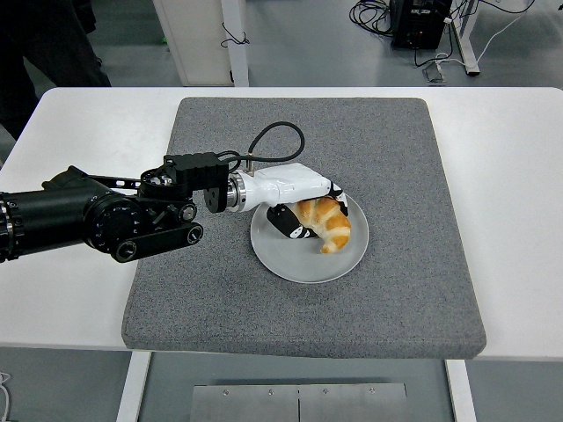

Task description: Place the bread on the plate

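A golden croissant lies over the white plate in the middle of the grey mat. My left hand, white with black fingertips, reaches in from the left on a black arm and is shut on the croissant from above and from its left side. The bread looks low on the plate's upper right part; whether it touches the plate surface I cannot tell. The right arm does not show.
The grey felt mat covers the centre of the white table. A black cable loops above the wrist. A person's dark clothing shows at the top left, beyond the table.
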You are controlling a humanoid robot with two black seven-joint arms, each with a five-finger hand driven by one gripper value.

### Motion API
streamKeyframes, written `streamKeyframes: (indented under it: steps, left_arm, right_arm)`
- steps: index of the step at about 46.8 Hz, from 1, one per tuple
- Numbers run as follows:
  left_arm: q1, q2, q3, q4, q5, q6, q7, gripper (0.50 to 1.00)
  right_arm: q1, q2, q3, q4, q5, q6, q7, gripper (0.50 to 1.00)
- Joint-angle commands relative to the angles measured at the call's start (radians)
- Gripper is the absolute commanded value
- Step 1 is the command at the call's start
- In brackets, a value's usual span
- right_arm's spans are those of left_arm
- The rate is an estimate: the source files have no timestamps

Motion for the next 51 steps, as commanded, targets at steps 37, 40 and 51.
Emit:
streamKeyframes:
  steps: [37, 40, 51]
  left_arm:
    - [-0.002, 0.012, 0.022, -0.001, -0.002, 0.009, -0.043, 0.836]
    - [-0.002, 0.014, 0.022, -0.001, -0.002, 0.007, -0.055, 0.854]
    - [-0.005, 0.024, 0.022, -0.001, -0.002, 0.001, -0.078, 0.898]
  right_arm:
    - [0.000, 0.000, 0.000, 0.000, 0.000, 0.000, 0.000, 1.000]
    - [0.000, 0.000, 0.000, 0.000, 0.000, 0.000, 0.000, 1.000]
    - [0.000, 0.000, 0.000, 0.000, 0.000, 0.000, 0.000, 1.000]
